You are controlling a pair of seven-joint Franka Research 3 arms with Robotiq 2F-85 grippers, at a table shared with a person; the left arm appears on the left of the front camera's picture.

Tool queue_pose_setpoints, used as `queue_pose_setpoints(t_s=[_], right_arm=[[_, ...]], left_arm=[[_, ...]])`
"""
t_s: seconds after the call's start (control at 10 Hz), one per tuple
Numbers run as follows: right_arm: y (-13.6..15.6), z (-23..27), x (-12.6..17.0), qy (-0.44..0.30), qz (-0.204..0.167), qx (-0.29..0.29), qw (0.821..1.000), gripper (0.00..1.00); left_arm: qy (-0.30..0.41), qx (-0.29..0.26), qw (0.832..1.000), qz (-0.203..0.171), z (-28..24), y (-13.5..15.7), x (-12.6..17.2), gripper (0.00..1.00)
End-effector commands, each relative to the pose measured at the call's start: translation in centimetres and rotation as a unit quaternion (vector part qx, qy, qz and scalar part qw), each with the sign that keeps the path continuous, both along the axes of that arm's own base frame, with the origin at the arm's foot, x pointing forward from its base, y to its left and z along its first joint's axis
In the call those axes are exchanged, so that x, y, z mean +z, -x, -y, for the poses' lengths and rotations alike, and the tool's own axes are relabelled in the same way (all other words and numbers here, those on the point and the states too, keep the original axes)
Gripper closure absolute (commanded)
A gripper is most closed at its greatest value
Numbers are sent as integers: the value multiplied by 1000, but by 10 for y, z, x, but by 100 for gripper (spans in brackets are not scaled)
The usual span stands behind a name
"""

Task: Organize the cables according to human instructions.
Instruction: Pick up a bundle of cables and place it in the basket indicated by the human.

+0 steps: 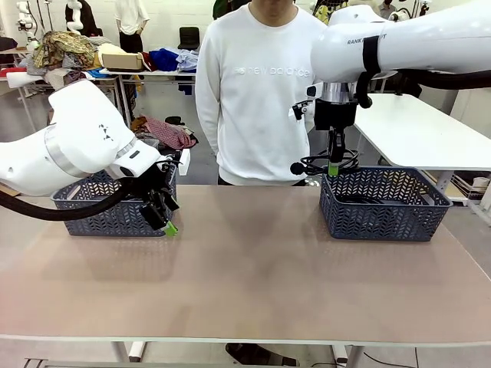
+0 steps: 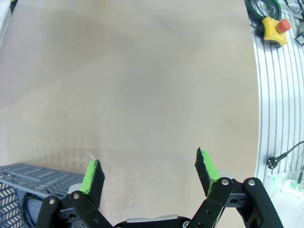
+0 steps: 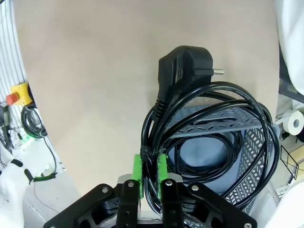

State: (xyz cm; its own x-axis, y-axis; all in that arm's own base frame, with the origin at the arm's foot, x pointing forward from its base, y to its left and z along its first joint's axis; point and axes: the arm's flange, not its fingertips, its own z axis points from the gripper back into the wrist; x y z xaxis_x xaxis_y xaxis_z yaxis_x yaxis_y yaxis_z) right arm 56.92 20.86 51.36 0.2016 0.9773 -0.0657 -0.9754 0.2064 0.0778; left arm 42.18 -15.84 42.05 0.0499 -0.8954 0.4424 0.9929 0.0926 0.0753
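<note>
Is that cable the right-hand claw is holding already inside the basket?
Not yet. The right gripper holds the coiled cable above the basket.

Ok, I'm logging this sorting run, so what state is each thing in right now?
Right claw: shut on a coiled cable, held above the right basket.
Left claw: open, holding nothing, low over the table.
Right basket: upright, another cable lying inside.
Left basket: upright; contents hard to tell.
</note>
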Motion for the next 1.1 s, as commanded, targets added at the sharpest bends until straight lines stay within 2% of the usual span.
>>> queue_pose_setpoints(t_s=[0.0, 0.2, 0.7, 1.0], right_arm=[[-7, 10, 0, -6, 6, -14, 1000, 85], [-6, 37, 0, -3, 22, -23, 999, 85], [-6, 90, -20, -27, 15, -43, 999, 85], [-6, 118, -22, -34, 28, -64, 997, 85]], left_arm=[[0, 1, 1000, 0, -2, 0, 1, 0], [0, 1, 1000, 0, -2, 0, 1, 0], [0, 1, 1000, 0, -2, 0, 1, 0], [0, 1, 1000, 0, -2, 0, 1, 0]])
